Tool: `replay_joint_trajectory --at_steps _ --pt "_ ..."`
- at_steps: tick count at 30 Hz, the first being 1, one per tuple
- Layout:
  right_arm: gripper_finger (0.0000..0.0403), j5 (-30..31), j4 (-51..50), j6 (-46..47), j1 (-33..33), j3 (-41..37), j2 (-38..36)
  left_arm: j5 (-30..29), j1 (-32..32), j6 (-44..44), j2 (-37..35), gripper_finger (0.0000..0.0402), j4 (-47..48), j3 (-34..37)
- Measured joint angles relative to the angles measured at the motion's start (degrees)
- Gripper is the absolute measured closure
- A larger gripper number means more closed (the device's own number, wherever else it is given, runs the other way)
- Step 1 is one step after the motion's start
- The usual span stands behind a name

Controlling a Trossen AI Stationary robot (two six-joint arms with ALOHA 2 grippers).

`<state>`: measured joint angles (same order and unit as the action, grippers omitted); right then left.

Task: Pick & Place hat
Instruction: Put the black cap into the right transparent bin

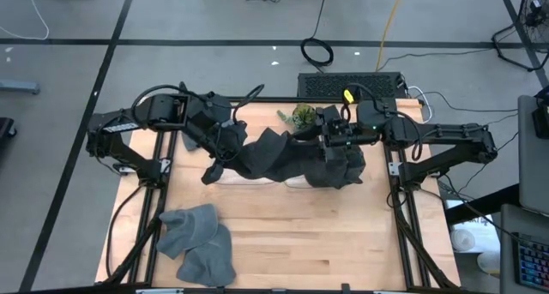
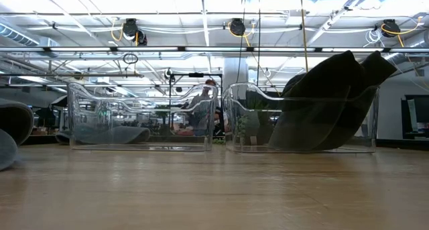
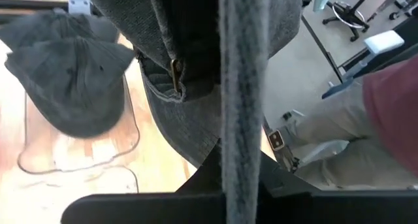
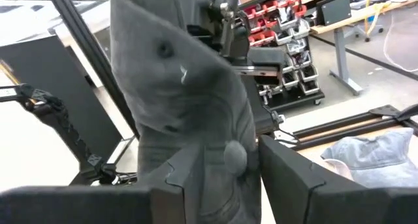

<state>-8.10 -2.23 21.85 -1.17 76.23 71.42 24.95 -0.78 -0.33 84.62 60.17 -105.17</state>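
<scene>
A dark grey hat [image 1: 270, 153] hangs stretched between my two grippers over the middle of the table's far half. My left gripper [image 1: 230, 148] is shut on its left end. My right gripper [image 1: 326, 144] is part open around its right end. The left wrist view shows the hat's back opening with a brass buckle [image 3: 176, 70]. In the right wrist view its crown with the top button [image 4: 234, 155] fills the gap between the fingers. The low view shows neither gripper. My left gripper holds a narrow grey edge of the hat [image 3: 243, 139] that runs straight down between its fingers, coming from the table's left and slanting down. The hat is clear of the table. The cloth itself hides the pads. My right gripper has the hat's crown near the top button [image 4: 225, 168] between its two part-open fingers [image 4: 176, 181], coming level from the table's right. Folded cloth, more than one layer, stands up above the fingers. The hat is lifted clear.
A clear bin [image 2: 301, 119] holding dark hats [image 1: 343, 170] stands below my right gripper. A second clear bin [image 2: 141, 123] stands to its left, with no hat in it. Grey hats [image 1: 199, 243] lie piled at the table's near left; bare wood lies near and right.
</scene>
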Motion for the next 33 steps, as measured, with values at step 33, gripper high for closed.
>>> replay_joint_trajectory --at_steps 33 --pt "0.0391 -0.99 5.03 -0.12 1.35 -0.02 -1.82 -7.1 -0.98 -1.86 -0.04 0.0292 1.54 -0.02"
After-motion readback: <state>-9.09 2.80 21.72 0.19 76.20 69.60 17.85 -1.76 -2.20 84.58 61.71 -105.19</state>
